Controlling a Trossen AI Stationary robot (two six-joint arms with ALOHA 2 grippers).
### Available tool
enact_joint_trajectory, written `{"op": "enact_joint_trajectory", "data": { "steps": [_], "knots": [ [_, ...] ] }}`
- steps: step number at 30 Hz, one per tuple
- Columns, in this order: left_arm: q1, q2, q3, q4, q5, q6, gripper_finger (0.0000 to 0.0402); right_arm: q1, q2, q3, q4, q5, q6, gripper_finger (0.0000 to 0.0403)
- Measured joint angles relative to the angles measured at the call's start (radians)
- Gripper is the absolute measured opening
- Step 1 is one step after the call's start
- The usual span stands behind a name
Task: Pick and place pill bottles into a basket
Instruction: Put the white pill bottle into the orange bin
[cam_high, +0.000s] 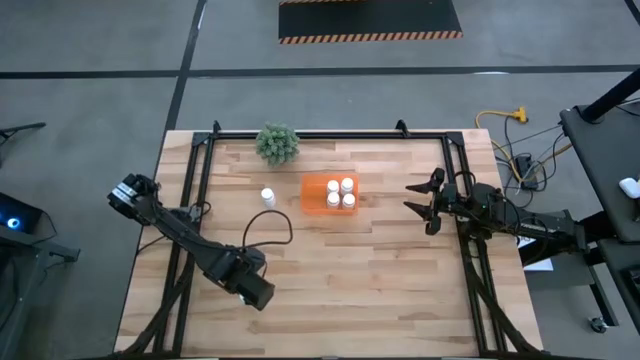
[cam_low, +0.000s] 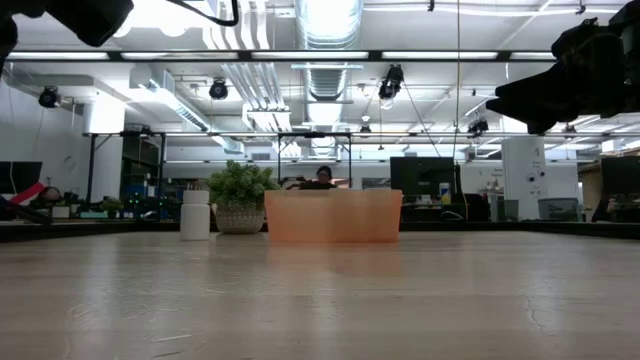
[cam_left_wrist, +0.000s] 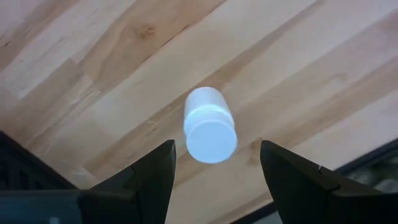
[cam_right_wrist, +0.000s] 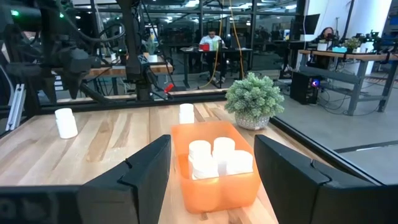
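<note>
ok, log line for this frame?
left gripper open above a bottle | right gripper open, facing basket | basket holds four bottles

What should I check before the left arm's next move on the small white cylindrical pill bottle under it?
1. Left gripper open: ok, fingers apart.
2. Small white cylindrical pill bottle lined up between the fingers: ok, upright and untouched.
3. Gripper low enough to close on it: not yet.
4. Room in the bright orange rectangular basket: ok, its left half is bare.
5. Right gripper clear of the basket: ok, it hangs open to the basket's right.
6. Second loose bottle out of the way: ok, it stands left of the basket.
</note>
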Motion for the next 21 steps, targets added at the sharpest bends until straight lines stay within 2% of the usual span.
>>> {"op": "enact_joint_trajectory", "data": {
  "steps": [21],
  "knots": [
    [-0.039, 0.045, -0.004, 0.005, -0.002, 0.045, 0.0217, 0.0, 0.0, 0.0, 0.0, 0.0, 0.0, 0.0219]
  ]
}}
